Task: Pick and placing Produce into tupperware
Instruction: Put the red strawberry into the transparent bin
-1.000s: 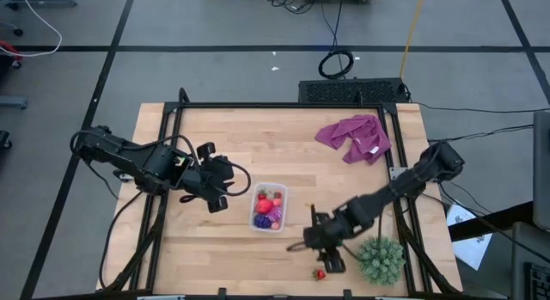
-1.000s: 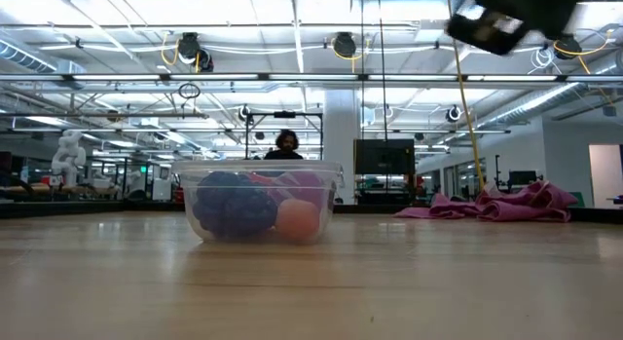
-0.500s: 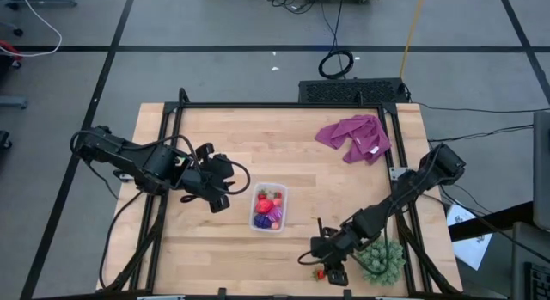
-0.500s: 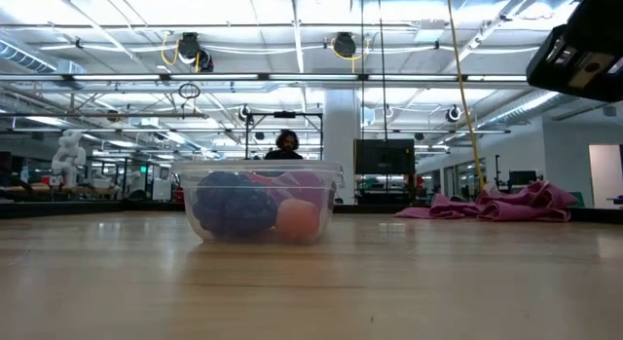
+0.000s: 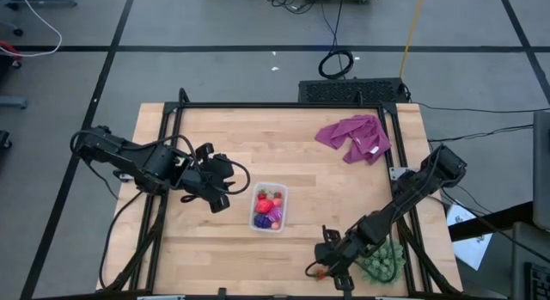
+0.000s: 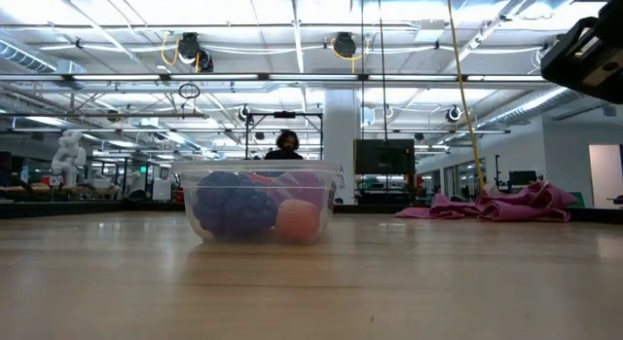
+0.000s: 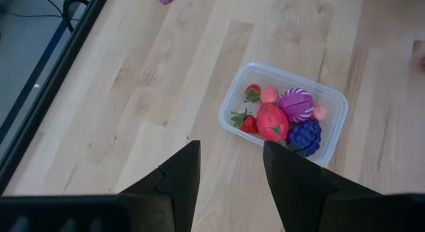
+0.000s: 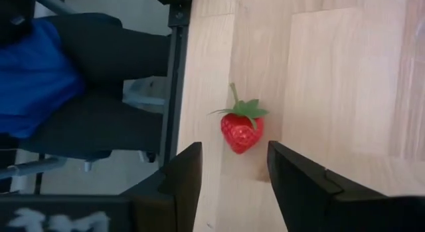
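- The right end effector [image 5: 325,267] hangs low over the front edge of the bench [image 5: 258,145], its fingers apart with a gap a little wider than the strawberry [image 8: 241,131] lying ahead of them. It has hold of nothing yet.
- That strawberry sits on the last plank, right by the bench's metal frame. If a finger nudges it sideways on the way down, I reckon it rolls off the edge and onto the floor.
- The gap is only just wider than the berry, so coming in slightly off-centre would put a fingertip on top of it and squirt it away.
- The spiky green plant [image 5: 383,260] is just beside the right arm's wrist; a swing back toward the tub could brush it and drag it along.
- The tub [image 5: 268,207] stands mid-bench, already holding a grape bunch [image 7: 303,134], a big red piece [image 7: 272,120] and other fruit. Dropping the berry from too high could bounce it off that pile.
- The left end effector [image 7: 229,172] waits beside the tub, fingers narrowly parted and empty; it is close enough to be in the way.
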`<action>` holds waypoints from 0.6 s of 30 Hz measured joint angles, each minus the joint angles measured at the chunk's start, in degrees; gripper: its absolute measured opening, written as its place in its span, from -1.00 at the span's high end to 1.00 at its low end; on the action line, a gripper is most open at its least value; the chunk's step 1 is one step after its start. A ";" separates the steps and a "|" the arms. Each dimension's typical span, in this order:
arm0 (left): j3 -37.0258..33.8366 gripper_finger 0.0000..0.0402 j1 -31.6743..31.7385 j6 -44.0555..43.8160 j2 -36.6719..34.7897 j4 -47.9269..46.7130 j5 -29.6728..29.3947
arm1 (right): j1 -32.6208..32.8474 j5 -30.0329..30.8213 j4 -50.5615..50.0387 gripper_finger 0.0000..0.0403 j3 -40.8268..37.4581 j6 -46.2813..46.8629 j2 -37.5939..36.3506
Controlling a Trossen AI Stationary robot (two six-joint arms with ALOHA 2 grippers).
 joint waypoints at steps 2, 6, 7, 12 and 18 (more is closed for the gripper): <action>0.00 0.15 0.00 0.02 0.00 0.00 -0.01 | 0.37 0.37 0.03 0.23 0.00 0.09 0.67; 0.00 0.15 0.00 0.02 0.00 0.00 -0.01 | 0.53 -0.03 0.84 0.24 0.00 0.78 3.35; 0.00 0.15 0.00 0.03 0.00 0.00 -0.01 | 0.53 -0.20 0.91 0.24 0.00 1.23 3.86; 0.00 0.15 0.00 0.04 0.00 0.02 -0.01 | 0.53 -0.17 1.72 0.24 0.00 1.07 4.64; 0.00 0.15 0.00 -0.20 0.00 0.02 0.01 | 0.53 -0.15 4.80 0.24 0.02 0.74 4.64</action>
